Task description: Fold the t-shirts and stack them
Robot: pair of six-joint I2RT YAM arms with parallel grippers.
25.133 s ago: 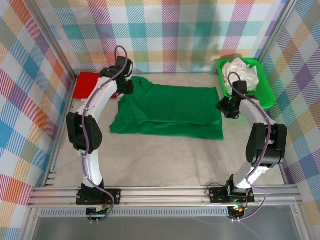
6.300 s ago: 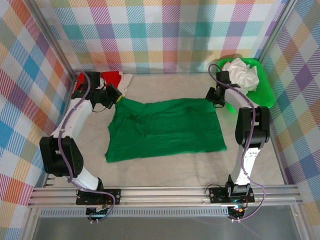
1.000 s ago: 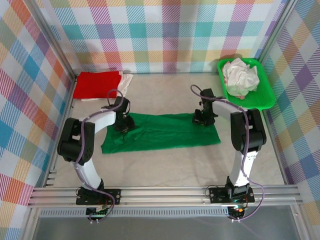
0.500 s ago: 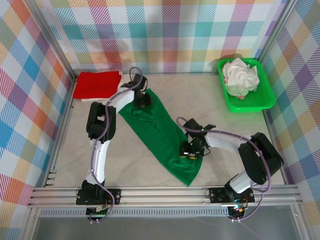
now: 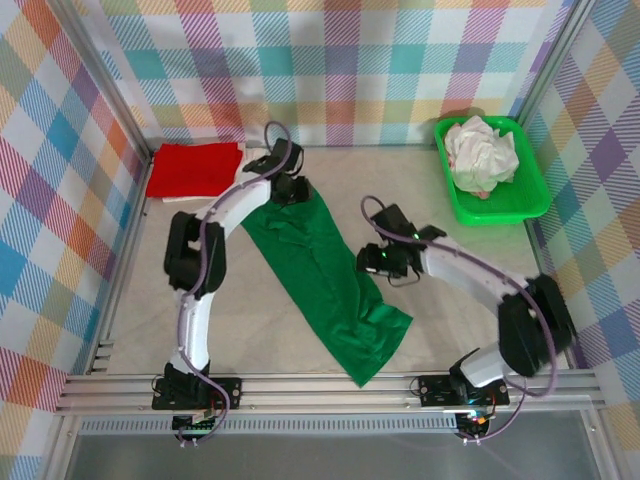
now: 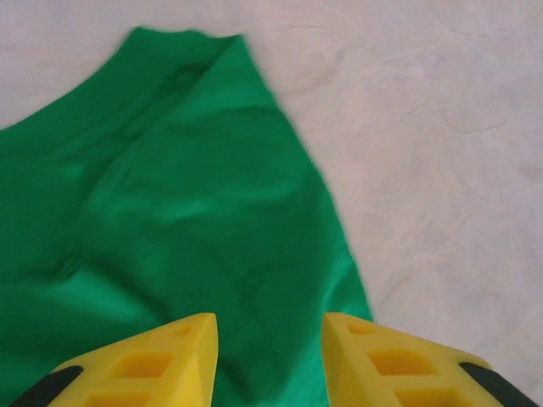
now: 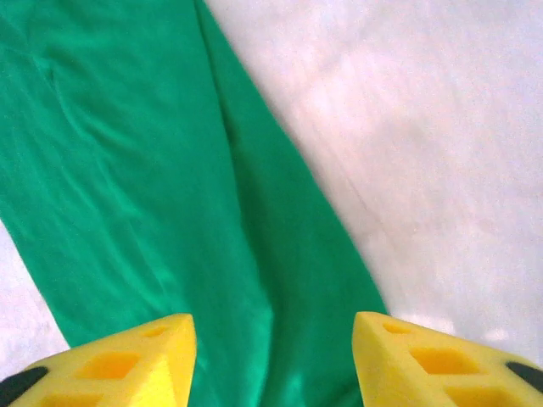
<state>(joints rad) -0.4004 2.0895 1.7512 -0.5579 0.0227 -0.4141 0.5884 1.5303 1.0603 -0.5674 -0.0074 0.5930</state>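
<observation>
jaws spread on the left gripper [image 6: 270,335], pinching nothing, hanging just over the far end of the green shirt [image 5: 325,275]. jaws spread wider on the right gripper [image 7: 271,332], likewise empty, over the shirt's right edge about midway along.

below both, a long narrow strip of green, flat and slanted across the table [image 5: 270,330], far end up near the red shirt [image 5: 195,168], near end down toward the front rail [image 5: 330,385].

looks like mid-fold: narrowed lengthwise, not yet folded short. next, probably, calls for pinching one end of the strip and carrying it over onto the other, both corners taken evenly so as not to skew the layers. needs a low approach, with little to catch on flat cloth.

further out: folded red shirt in the far left corner, likely the place for the stack; crumpled white shirts [image 5: 480,150] waiting in the green tray [image 5: 540,195] at far right. plenty of bare table either side of the strip; tight only by the front rail, close to the strip's near corner, and around the left arm's bent elbow.
</observation>
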